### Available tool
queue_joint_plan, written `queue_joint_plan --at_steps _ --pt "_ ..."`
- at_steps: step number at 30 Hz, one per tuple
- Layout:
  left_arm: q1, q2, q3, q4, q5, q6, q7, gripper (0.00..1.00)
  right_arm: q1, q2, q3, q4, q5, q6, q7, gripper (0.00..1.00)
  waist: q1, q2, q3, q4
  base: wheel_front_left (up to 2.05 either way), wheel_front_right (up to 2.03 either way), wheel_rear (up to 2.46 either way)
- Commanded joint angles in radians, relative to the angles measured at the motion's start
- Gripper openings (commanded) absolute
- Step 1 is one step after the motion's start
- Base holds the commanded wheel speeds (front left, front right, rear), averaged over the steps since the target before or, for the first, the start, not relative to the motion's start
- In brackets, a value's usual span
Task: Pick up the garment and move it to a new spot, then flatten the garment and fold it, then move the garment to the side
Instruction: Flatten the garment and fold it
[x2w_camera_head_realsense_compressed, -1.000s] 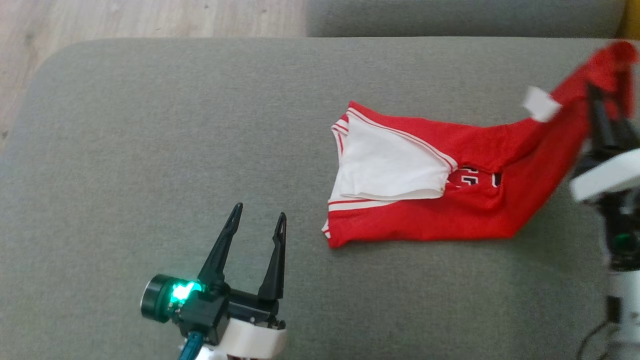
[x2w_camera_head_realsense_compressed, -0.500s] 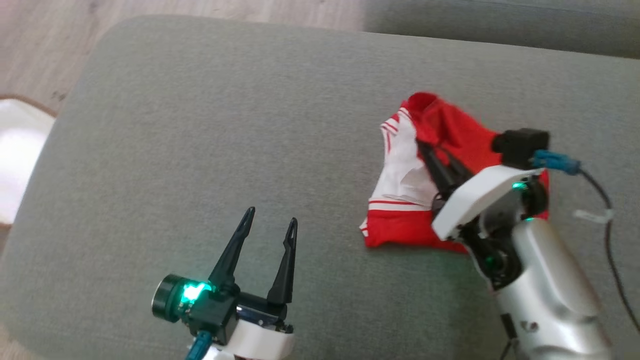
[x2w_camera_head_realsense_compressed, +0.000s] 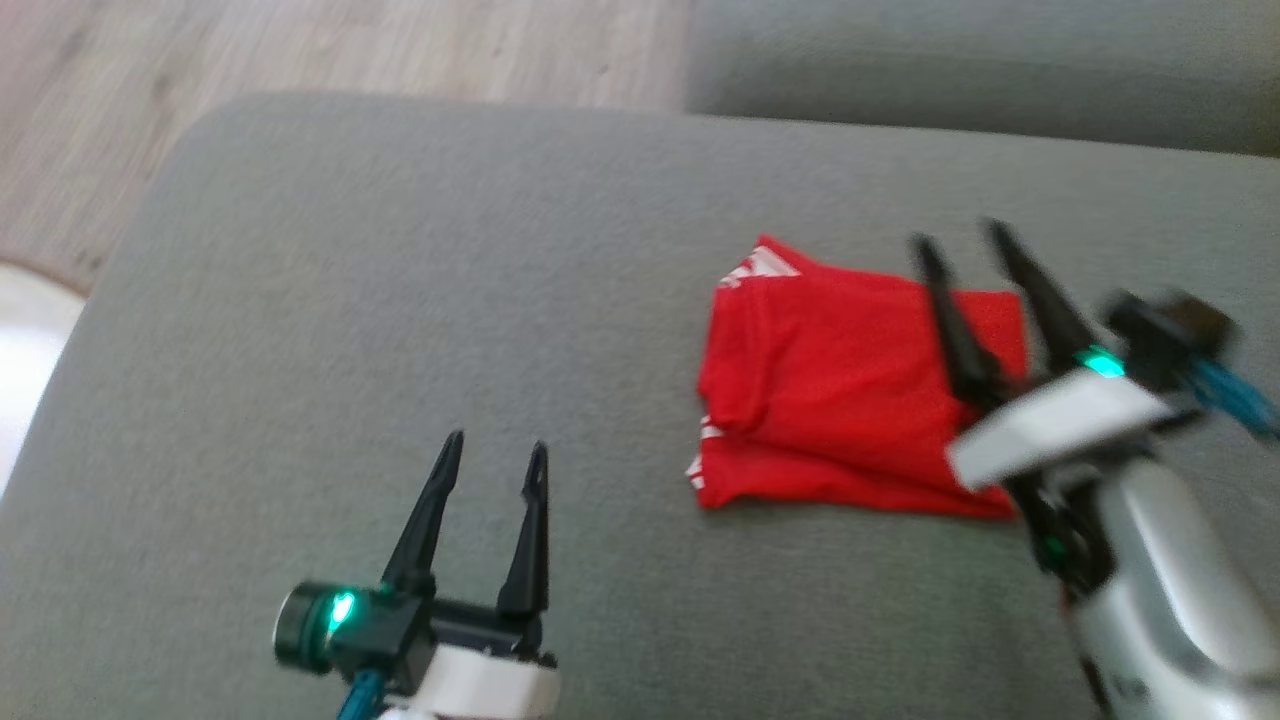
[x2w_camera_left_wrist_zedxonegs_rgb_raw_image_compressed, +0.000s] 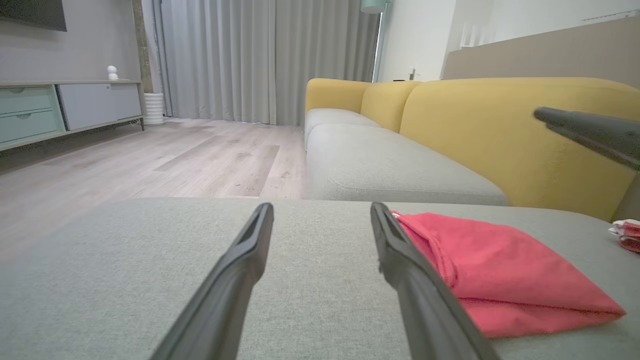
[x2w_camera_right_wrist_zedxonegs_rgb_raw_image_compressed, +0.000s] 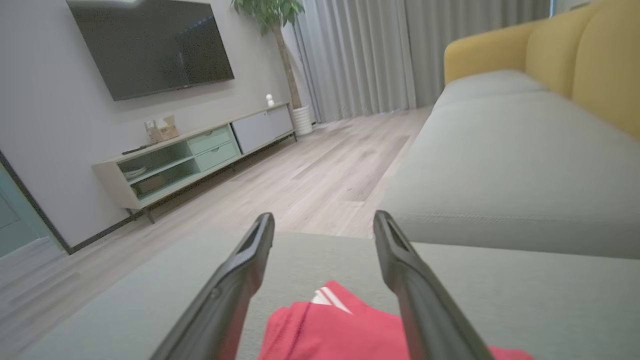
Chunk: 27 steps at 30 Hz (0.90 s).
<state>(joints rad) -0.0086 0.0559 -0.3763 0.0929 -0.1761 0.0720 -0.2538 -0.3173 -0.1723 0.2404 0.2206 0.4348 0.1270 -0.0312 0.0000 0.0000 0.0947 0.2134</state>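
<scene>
The garment (x2w_camera_head_realsense_compressed: 850, 390) is a red jersey with white trim, lying folded into a rough square on the grey cushion (x2w_camera_head_realsense_compressed: 450, 300). My right gripper (x2w_camera_head_realsense_compressed: 958, 238) hangs open over the garment's right part, nothing between its fingers. In the right wrist view the garment (x2w_camera_right_wrist_zedxonegs_rgb_raw_image_compressed: 345, 330) lies below and between the spread fingers. My left gripper (x2w_camera_head_realsense_compressed: 493, 452) stands open at the lower left, well clear of the cloth. From the left wrist, the garment (x2w_camera_left_wrist_zedxonegs_rgb_raw_image_compressed: 500, 265) sits to the right of the fingers, and a dark finger of the other arm (x2w_camera_left_wrist_zedxonegs_rgb_raw_image_compressed: 590, 132) crosses at the right edge.
Wooden floor (x2w_camera_head_realsense_compressed: 300, 50) lies beyond the cushion's far left corner. A second grey seat (x2w_camera_head_realsense_compressed: 980, 70) adjoins at the back right. The sofa's yellow backrest (x2w_camera_left_wrist_zedxonegs_rgb_raw_image_compressed: 500, 130) rises behind it. A small red and white item (x2w_camera_left_wrist_zedxonegs_rgb_raw_image_compressed: 627, 235) lies at the far right.
My right gripper carried the garment's raised end over to the left, laid it down as a fold and opened, then drew back to the right. The head camera shifted. The left gripper stayed open.
</scene>
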Motion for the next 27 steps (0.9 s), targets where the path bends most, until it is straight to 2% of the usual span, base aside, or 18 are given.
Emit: queue_joint_plan --at_steps 1,5,8,14,18,27 --pt "0.002 -0.005 0.044 -0.032 -0.001 0.006 -0.008 1.00 0.044 -0.016 -0.002 -0.051 -0.014 0.004 -0.049 1.00 0.0000 0.0000 -0.047 -0.049 0.00 0.00 0.00" --pt "0.036 -0.005 0.080 -0.037 -0.004 0.011 -0.008 1.00 0.178 -0.046 -0.070 -0.082 -0.013 0.004 -0.172 1.00 0.0000 0.0000 -0.089 -0.099 0.00 0.00 0.00" --pt "0.062 -0.005 0.107 -0.042 -0.003 0.009 -0.008 1.00 0.270 -0.052 -0.111 -0.098 -0.023 0.004 -0.215 1.00 0.0000 0.0000 -0.110 -0.125 0.00 0.00 0.00" --pt "0.121 -0.006 0.150 -0.040 0.009 0.001 -0.008 1.00 0.424 -0.025 -0.169 -0.149 -0.132 0.004 -0.230 1.00 0.0000 0.0000 -0.145 -0.152 0.00 0.00 0.00" --pt "0.160 -0.006 0.170 -0.037 0.012 0.002 -0.008 1.00 0.498 0.002 -0.172 -0.166 -0.168 0.004 -0.230 1.00 0.0000 0.0000 -0.158 -0.159 0.00 0.00 0.00" --pt "0.184 -0.006 0.185 -0.048 0.016 -0.002 -0.008 1.00 0.534 0.032 -0.186 -0.185 -0.193 0.004 -0.230 1.00 0.0000 0.0000 -0.158 -0.154 0.00 0.00 0.00"
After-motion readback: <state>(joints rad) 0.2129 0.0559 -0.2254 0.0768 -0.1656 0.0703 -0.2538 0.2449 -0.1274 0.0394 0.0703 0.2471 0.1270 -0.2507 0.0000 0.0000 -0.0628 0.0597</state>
